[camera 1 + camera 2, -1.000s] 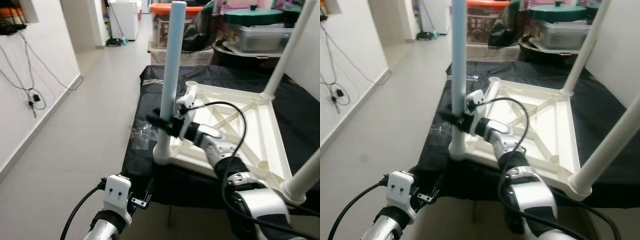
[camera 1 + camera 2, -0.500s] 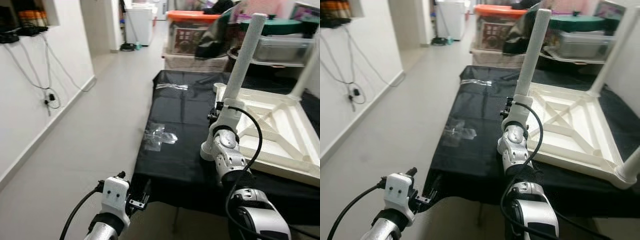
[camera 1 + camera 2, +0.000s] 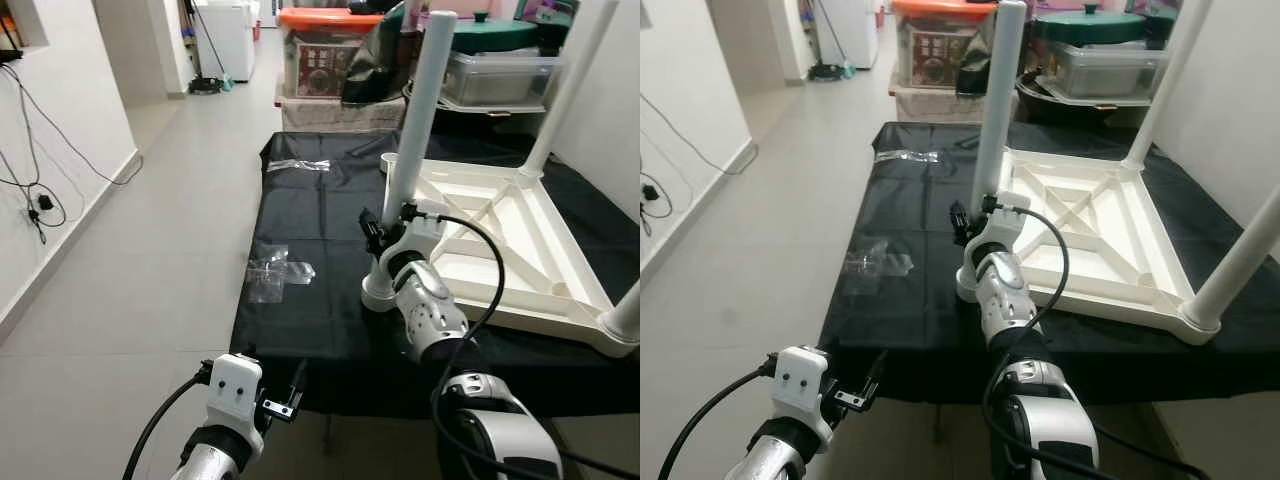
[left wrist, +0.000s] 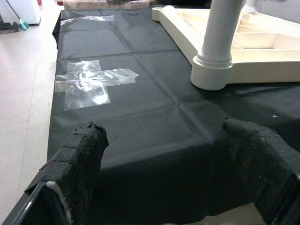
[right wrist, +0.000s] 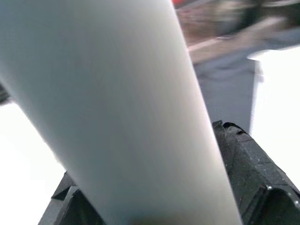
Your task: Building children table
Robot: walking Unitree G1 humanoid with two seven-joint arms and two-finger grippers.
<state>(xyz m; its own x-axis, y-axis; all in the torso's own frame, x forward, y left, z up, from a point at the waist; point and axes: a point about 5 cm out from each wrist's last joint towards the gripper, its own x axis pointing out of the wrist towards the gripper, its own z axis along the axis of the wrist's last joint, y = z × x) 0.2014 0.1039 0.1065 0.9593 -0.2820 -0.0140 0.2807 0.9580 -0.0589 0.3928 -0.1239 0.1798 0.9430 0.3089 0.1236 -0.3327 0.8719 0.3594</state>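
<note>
The upturned children's table (image 3: 520, 240) lay on the black-covered desk (image 3: 310, 230), its near corner leg (image 3: 415, 130) standing upright with the right gripper (image 3: 378, 228) closed on it low down. If that leg was not fully seated, a sideways pull could tilt it or drag the tabletop. The left gripper (image 4: 164, 154) hovered open short of the desk edge. The left wrist view showed the leg's socket (image 4: 211, 75) and strips of clear tape on the cloth; the right wrist view showed a finger (image 5: 243, 164) against the leg.
</note>
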